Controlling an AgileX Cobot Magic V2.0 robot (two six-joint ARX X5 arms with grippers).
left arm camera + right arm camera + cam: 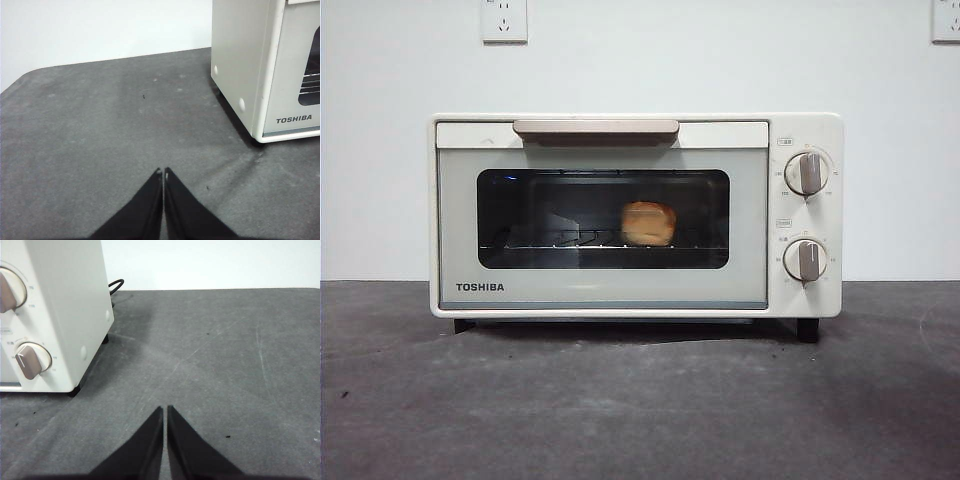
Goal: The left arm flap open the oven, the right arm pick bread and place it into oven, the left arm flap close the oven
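The cream-white TOSHIBA oven (620,290) stands in the middle of the dark table with its glass door shut and its beige bar handle (596,128) at the top. The golden bread (648,223) sits inside on the wire rack, seen through the window. My left gripper (163,172) is shut and empty, low over the table beside the oven's side with the logo (240,60). My right gripper (165,409) is shut and empty, over the table beside the oven's knob side (65,305). Neither gripper shows in the front view.
Two round knobs (806,172) sit on the oven's right panel. A black power cord (115,286) runs behind the oven. A white wall with sockets (504,20) stands behind. Grey tabletop (640,410) lies in front of the oven.
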